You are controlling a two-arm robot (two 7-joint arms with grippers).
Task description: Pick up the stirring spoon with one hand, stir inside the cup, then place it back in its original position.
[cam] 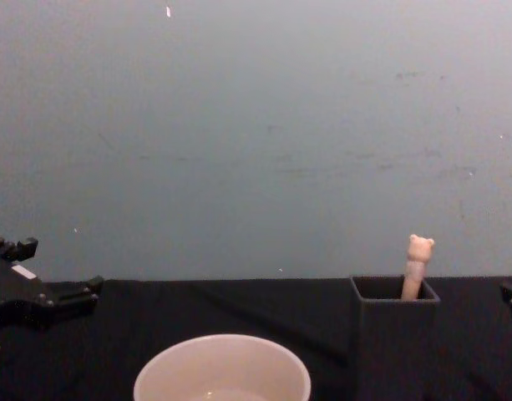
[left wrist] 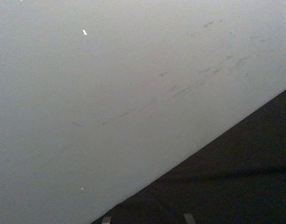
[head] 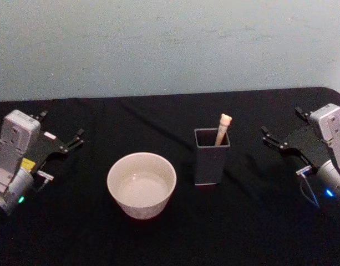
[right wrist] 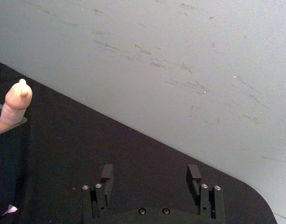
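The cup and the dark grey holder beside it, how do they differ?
The cup is round, wide and cream-white; the holder is square, narrow and dark grey. The cup is low, the holder taller. The holder has the stirring spoon standing in it; the cup has none. Both stand upright on the black table, untouched by the open left gripper and right gripper.

The stirring spoon (head: 222, 128) stood handle-up in the dark grey square holder (head: 212, 163), leaning toward its right side. Only the pale peach upper handle and tiny bear head rose above the rim; the bowl was hidden inside. The cup (head: 141, 210), wide, round and cream-white, sat upright on the black tabletop (head: 258, 221), near the holder's left, slightly closer to the robot and not touching it.
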